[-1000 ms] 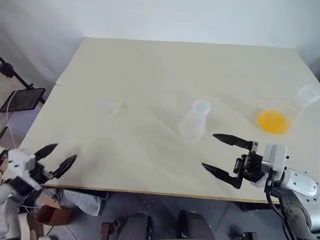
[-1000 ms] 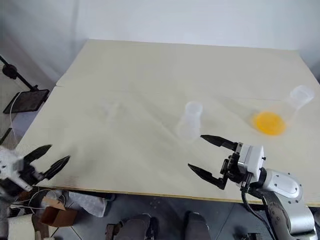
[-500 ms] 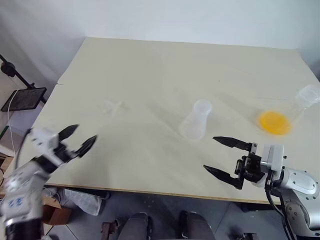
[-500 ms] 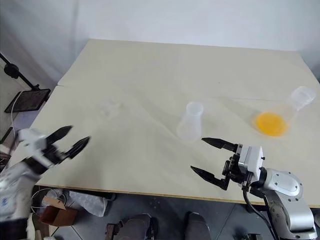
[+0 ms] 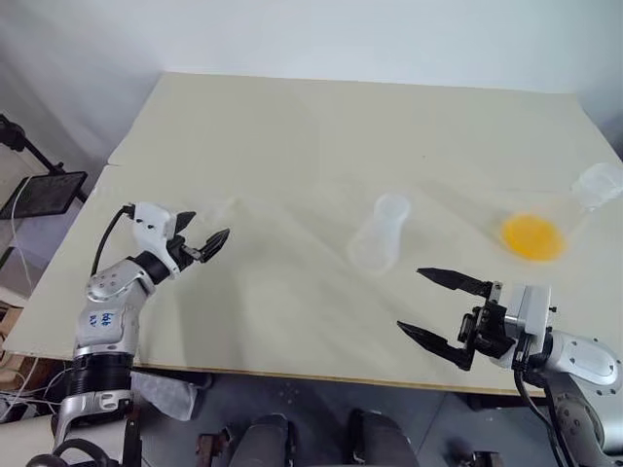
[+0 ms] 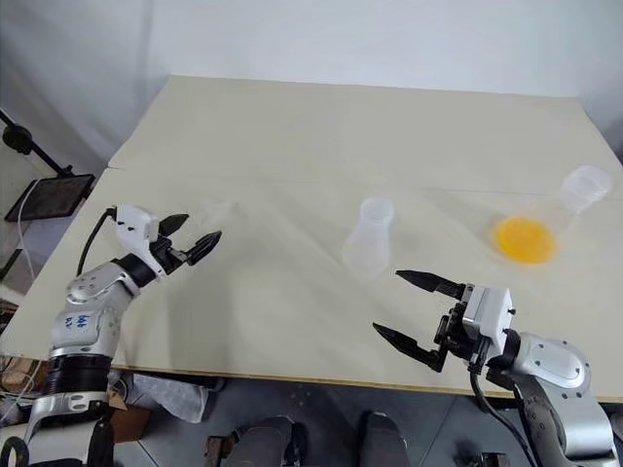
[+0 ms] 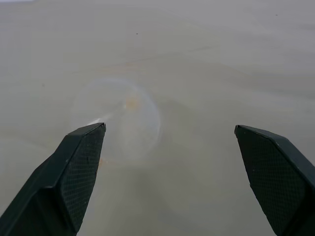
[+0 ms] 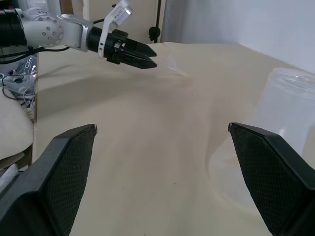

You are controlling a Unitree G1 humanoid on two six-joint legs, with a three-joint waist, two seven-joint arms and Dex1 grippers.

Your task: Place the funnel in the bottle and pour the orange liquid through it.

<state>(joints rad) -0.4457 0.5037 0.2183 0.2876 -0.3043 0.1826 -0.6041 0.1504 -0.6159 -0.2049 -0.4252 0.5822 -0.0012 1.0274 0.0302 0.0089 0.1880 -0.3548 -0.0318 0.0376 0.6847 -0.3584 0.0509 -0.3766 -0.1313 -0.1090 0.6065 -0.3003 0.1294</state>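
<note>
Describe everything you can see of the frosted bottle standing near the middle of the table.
The bottle is small, whitish and translucent, apparently plastic, with a wide cylindrical neck open at the top and a broader base. It stands upright on the pale table, looks empty, and has no funnel in its neck. Nothing touches it except the tabletop; both grippers are clear of it.

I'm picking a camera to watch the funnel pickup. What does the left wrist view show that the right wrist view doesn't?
Left wrist view: the clear funnel up close, lying on the table just ahead of the open left tool, nearer one of its fingers than the other.
Right wrist view: the frosted bottle standing upright beyond the open right tool, and the left tool seen from the side, across the table.
Shared: the beige table top.
</note>
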